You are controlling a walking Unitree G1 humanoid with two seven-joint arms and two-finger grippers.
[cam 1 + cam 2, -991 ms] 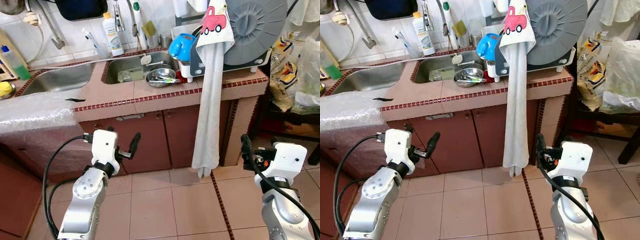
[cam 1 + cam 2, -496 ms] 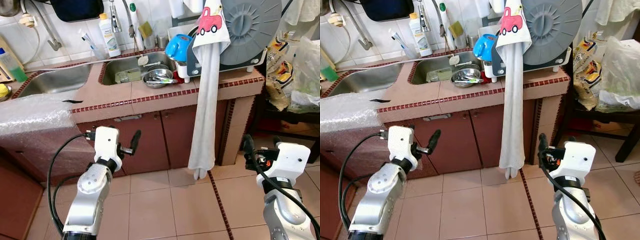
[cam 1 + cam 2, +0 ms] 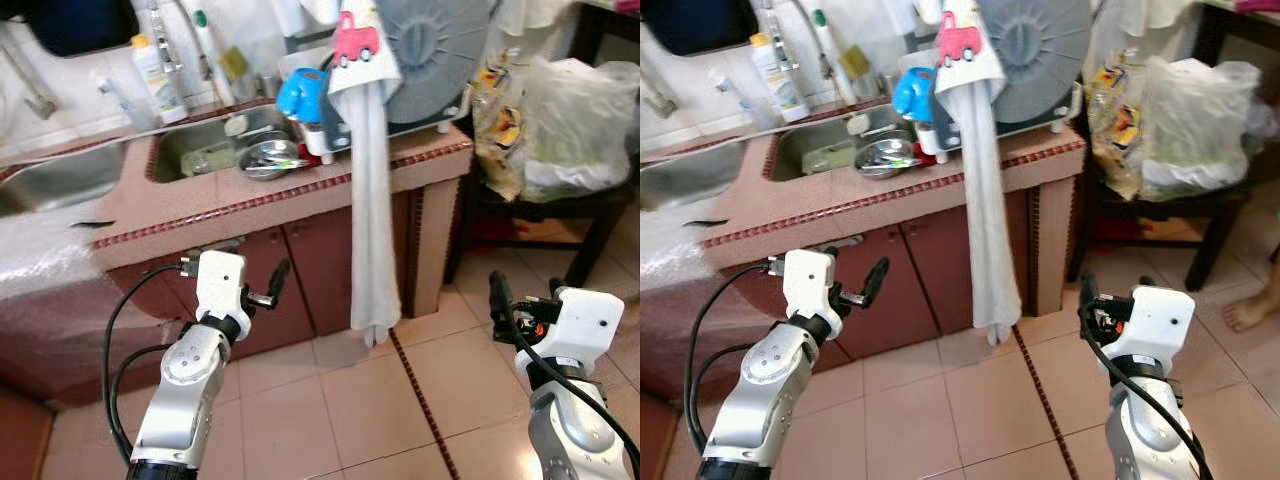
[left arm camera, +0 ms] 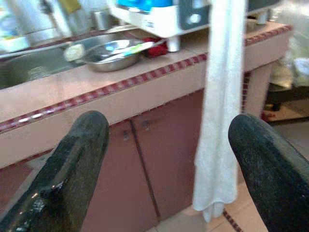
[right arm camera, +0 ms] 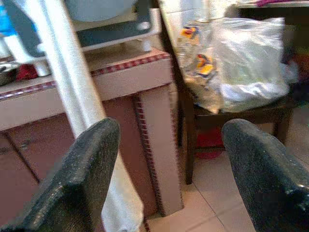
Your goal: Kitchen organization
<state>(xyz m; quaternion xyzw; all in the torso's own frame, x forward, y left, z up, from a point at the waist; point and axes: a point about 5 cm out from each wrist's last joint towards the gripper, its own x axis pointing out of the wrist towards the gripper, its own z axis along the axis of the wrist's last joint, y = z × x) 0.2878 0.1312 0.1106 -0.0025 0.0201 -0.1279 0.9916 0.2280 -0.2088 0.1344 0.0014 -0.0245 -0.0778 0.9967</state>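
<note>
A tiled kitchen counter (image 3: 300,195) runs across the back, with a steel sink (image 3: 195,150) set into it. A steel bowl (image 3: 262,158) with utensils sits at the sink's edge, beside a blue cup (image 3: 300,92). A long white towel (image 3: 370,210) with a red car print hangs down over the cabinet doors, in front of a grey round lid (image 3: 430,45) on a white rack. My left gripper (image 3: 272,288) is open below the counter edge, facing the cabinets (image 4: 145,159). My right gripper (image 5: 169,145) is open, low on the right, holding nothing.
Bottles (image 3: 148,65) stand behind the sink. Bubble wrap (image 3: 40,250) covers the counter at left. On the right, a dark wooden chair (image 3: 590,215) holds bulging plastic bags (image 3: 570,115). A person's bare foot (image 3: 1245,312) rests on the tiled floor (image 3: 440,370) at far right.
The camera has swung to the right, so the counter and sink sit further left and the chair with bags has come into view. Both arms have swung with the camera.
</note>
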